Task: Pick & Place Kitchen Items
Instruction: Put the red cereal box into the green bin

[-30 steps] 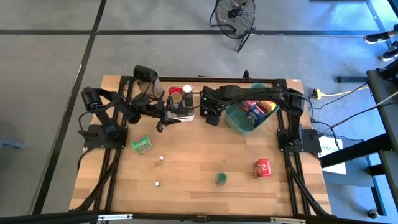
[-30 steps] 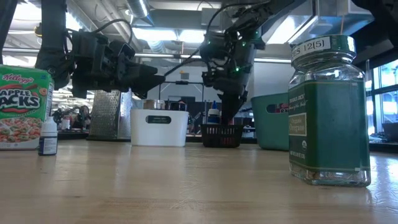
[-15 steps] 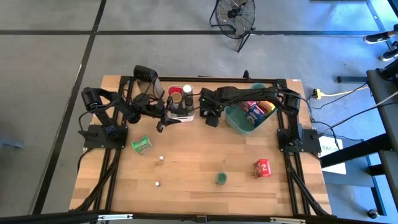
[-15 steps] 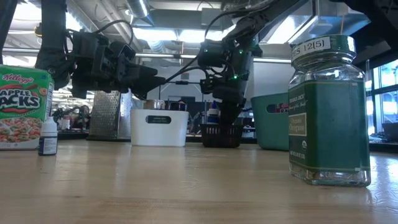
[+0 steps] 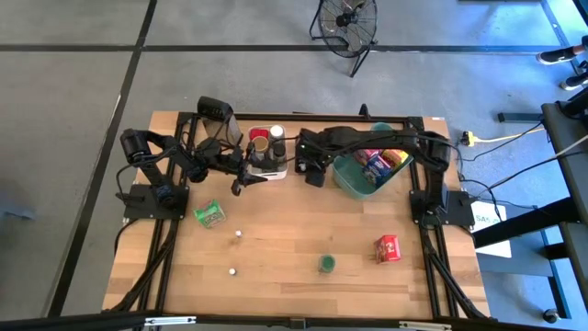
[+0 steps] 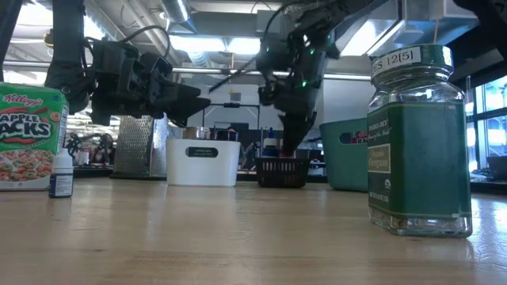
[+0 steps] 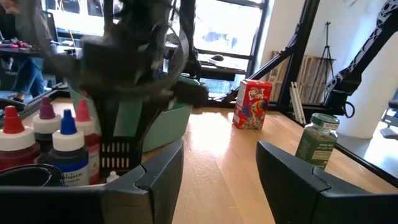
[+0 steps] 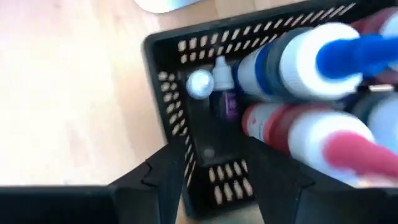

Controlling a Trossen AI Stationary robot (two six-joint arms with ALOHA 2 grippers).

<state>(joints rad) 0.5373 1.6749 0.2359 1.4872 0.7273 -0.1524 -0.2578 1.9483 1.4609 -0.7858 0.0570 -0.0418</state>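
Overhead, I see my right end effector open above the black tray, a small white-capped bottle lying inside beside larger bottles, while my left end effector waits open near the white bin on the desk.

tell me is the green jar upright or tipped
Upright: the green jar stands on its base on the table, lid on top.
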